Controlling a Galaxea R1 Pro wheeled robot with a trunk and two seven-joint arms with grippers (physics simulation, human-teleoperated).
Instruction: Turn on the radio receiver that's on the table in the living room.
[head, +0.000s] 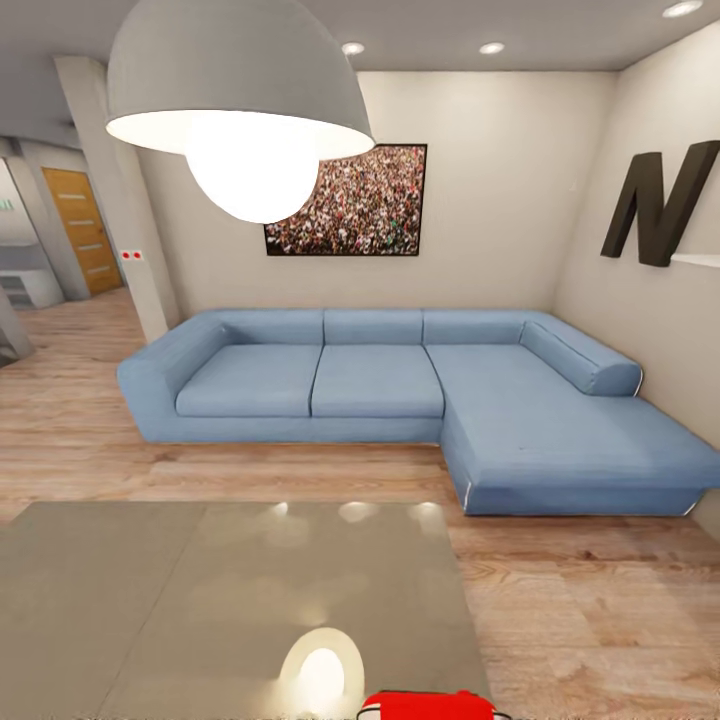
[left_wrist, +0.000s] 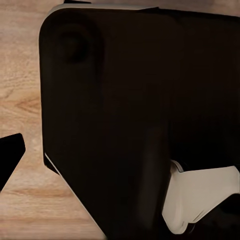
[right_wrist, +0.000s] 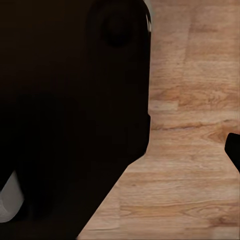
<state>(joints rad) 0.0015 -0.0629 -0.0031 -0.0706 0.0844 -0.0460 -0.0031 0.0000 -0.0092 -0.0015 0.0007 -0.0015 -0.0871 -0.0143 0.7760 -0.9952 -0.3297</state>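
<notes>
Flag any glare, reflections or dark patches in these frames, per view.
Head view: the pendant lamp blows out to white, and the glossy table mirrors it as a bright spot beside the radio receiver, itself cropped at the frame edge. Left and right wrist views: a near-black body blocks much of each frame above evenly lit wood floor.

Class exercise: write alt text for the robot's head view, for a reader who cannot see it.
A red radio receiver peeks in at the bottom edge, on a glossy grey-taupe table in the living room. Beyond it, on light wood floor, stands a blue L-shaped sofa under a crowd picture. A large pendant lamp hangs close to the camera.
</notes>
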